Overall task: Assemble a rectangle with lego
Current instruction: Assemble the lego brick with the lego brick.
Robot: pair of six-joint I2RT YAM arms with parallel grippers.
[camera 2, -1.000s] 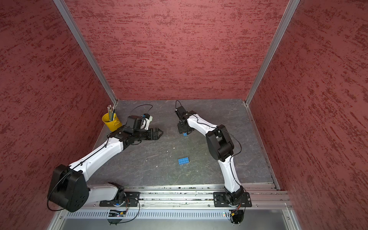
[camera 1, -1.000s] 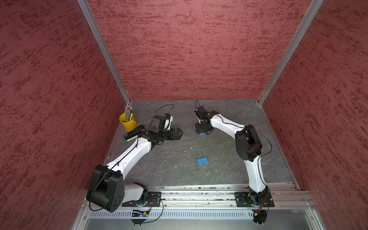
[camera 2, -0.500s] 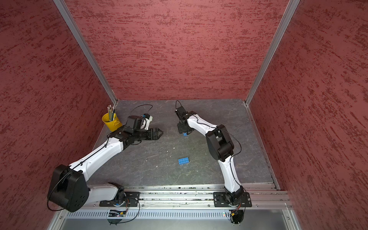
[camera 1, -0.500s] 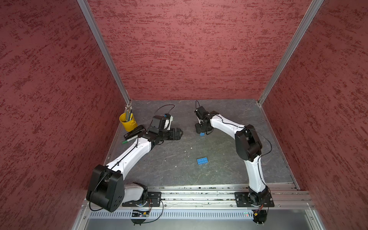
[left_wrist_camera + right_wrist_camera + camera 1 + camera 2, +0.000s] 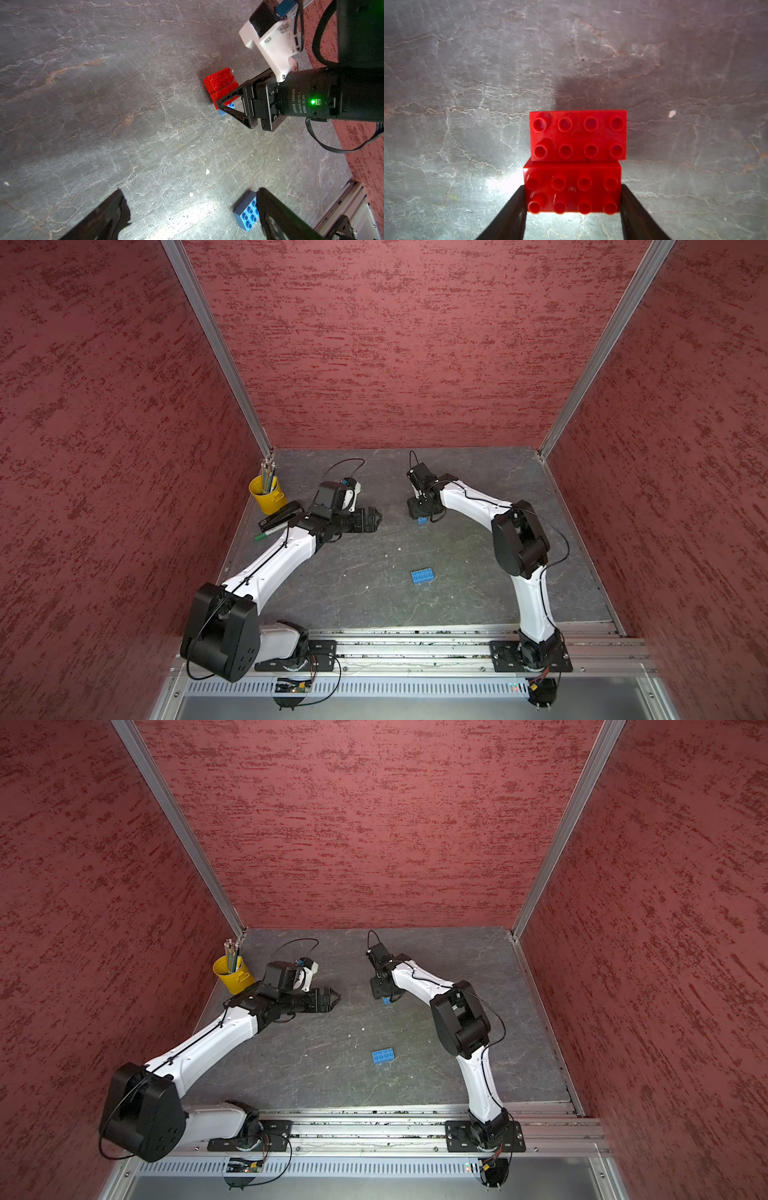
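Two dark fingers (image 5: 513,216) of the right tool (image 5: 572,193) clenched on the short ends of a red brick (image 5: 572,178), studs up. Touching that brick's far long side, a second red brick (image 5: 578,136), studs up too and shifted slightly sideways from the gripped one. At the foot of the same tool, seen from the left wrist, a sliver of blue brick (image 5: 222,112) close against the red pair; under or beside it, cannot tell. In both top views only that blue showing below the downward-pointing tool, red hidden.

Facing it across bare grey counter (image 5: 457,605), well apart, the left tool (image 5: 372,519): released, fingers spread wide, nothing between them, pointing sideways well above the counter.

Nearer the arm bases, well apart from both tools, a loose blue brick (image 5: 423,576) flat on the counter, studs up, partly behind one left finger in the left wrist view.

Behind the left tool's wrist, toward the corner, a yellow cup (image 5: 267,497) of pencils, with a black object (image 5: 279,517) and a green marker (image 5: 266,534) just beside it.
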